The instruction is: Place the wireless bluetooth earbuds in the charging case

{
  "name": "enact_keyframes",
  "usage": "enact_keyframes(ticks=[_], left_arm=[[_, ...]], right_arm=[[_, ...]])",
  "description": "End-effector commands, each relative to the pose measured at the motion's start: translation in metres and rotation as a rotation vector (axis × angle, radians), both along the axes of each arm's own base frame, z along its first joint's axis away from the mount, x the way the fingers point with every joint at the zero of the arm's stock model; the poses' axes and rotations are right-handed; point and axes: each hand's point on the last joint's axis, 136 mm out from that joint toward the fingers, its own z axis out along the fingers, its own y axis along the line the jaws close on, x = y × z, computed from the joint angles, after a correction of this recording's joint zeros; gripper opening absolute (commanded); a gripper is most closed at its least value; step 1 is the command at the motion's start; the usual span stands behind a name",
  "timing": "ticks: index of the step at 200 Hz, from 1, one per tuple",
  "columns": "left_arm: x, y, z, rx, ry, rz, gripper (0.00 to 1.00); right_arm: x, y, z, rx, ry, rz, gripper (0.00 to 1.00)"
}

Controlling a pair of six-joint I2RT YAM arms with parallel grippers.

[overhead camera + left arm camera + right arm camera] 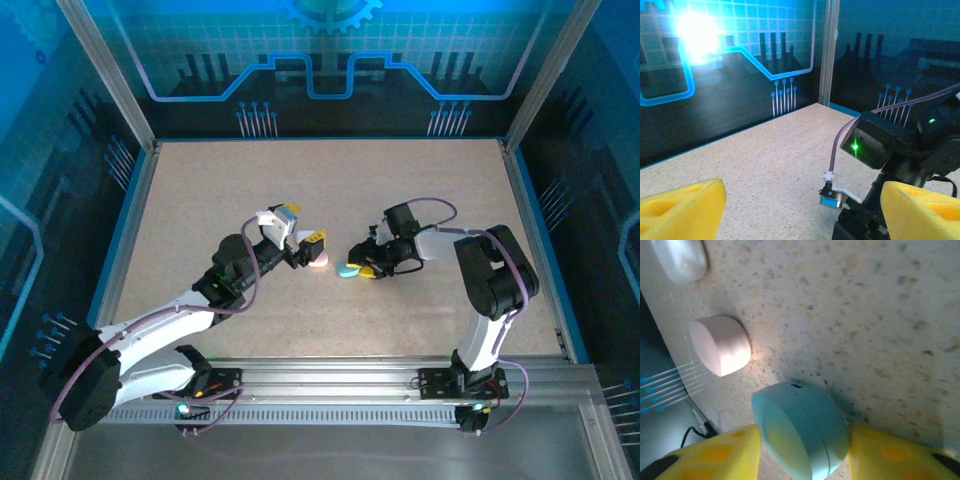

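Straddling the teal charging case (800, 435) on the table (880, 315), the right gripper (805, 457) sets a yellow pad (715, 455) at each flank, likely to steady it; whether it clamps I cannot tell. The left gripper (800, 210) hangs spread, empty. A pink case (722, 345) just beside and a white case (680, 260) beyond crowd the approach.

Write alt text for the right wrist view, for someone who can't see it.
A closed teal case sits between two yellow fingers at the bottom edge, on a speckled table. A pink case lies to its upper left, and a white case is in the top left corner.
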Motion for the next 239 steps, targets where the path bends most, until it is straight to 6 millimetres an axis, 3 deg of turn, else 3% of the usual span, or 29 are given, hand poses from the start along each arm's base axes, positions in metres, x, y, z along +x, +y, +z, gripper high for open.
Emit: enact_keyframes(ticks=[1,31,41,60,83,99,109,132,146,171,199,218,239], left_arm=[[0.006,0.017,0.003,0.006,-0.010,0.086,0.82],[0.018,0.041,-0.008,0.024,0.022,0.206,0.86],[0.025,0.057,-0.016,0.041,0.050,0.284,0.89],[0.037,0.101,-0.039,0.079,0.133,0.475,0.93],[0.042,0.167,-0.075,0.156,0.257,0.728,0.97],[0.040,0.203,-0.099,0.195,0.313,0.830,0.99],[0.039,0.218,-0.110,0.204,0.333,0.859,0.99],[0.042,0.239,-0.131,0.184,0.365,0.882,0.99],[0.047,0.242,-0.139,0.170,0.372,0.869,0.99],[0.059,0.239,-0.150,0.161,0.350,0.830,0.99],[0.073,0.237,-0.142,0.093,0.259,0.785,0.99],[0.078,0.238,-0.154,0.062,0.261,0.746,0.99],[0.078,0.237,-0.161,0.050,0.201,0.728,0.99]], right_arm=[[-0.013,-0.018,0.002,-0.105,0.002,-0.005,0.55],[-0.008,-0.039,0.033,-0.194,-0.079,-0.024,0.67],[-0.001,-0.057,0.052,-0.275,-0.150,-0.051,0.70],[0.016,-0.110,0.090,-0.534,-0.348,-0.161,0.74],[0.035,-0.182,0.139,-0.889,-0.680,-0.312,0.80],[0.043,-0.209,0.143,-1.057,-0.869,-0.316,0.88],[0.047,-0.218,0.130,-1.105,-0.937,-0.271,0.92],[0.059,-0.222,0.094,-1.061,-0.964,-0.185,0.91],[0.068,-0.218,0.084,-0.982,-1.013,-0.186,0.91],[0.081,-0.193,0.085,-0.824,-1.131,-0.104,0.90],[0.085,-0.176,0.083,-0.669,-1.218,-0.048,0.89],[0.083,-0.172,0.070,-0.648,-1.257,-0.034,0.89],[0.092,-0.188,0.067,-0.697,-1.192,-0.112,0.93]])
